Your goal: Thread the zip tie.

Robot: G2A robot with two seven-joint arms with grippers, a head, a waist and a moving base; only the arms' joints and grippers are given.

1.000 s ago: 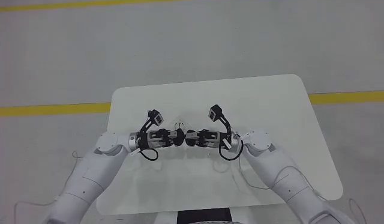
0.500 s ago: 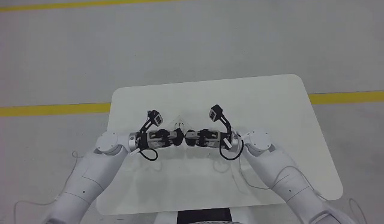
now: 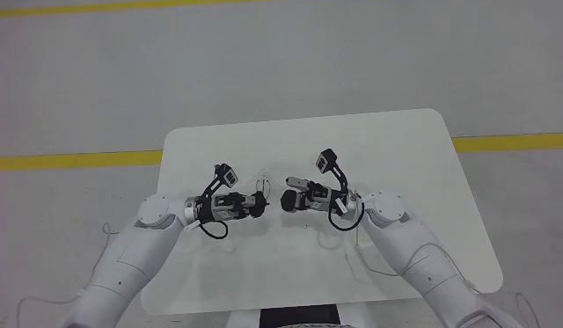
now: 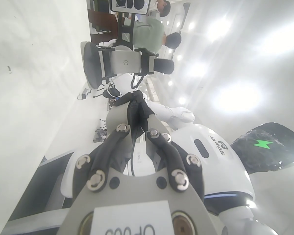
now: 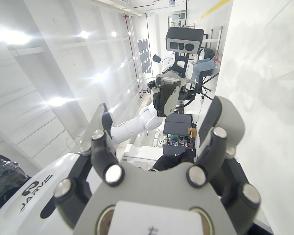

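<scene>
— Black pads, pressed flat together: the left gripper point(image 4: 135, 99) is closed right down, with no gap between its fingers.

— Closed on what?

— In its own wrist view I cannot make out anything that thin. From above, a fine dark strand, the zip tie point(image 3: 261, 184), curves away from that gripper's tip toward the far side of the table point(image 3: 396, 143). I judge it is pinched there.

— And the other one?

— The right gripper point(image 5: 160, 112) is spread wide and holds nothing. Between its fingers you look straight across at the left gripper. The two tips face each other above the middle of the white table, near but apart.

— So is the tie threaded?

— I cannot tell. The strand looks bent round like a loop, which would fit a tail passed through its head. But head and tail are too small to separate.

— What would be left, then?

— If it is looped, perhaps only pulling it snug or setting it down. If not, the right gripper would have to take the free end and feed it through the head. Either way, only one gripper has the tie, so no feeding is under way.
</scene>
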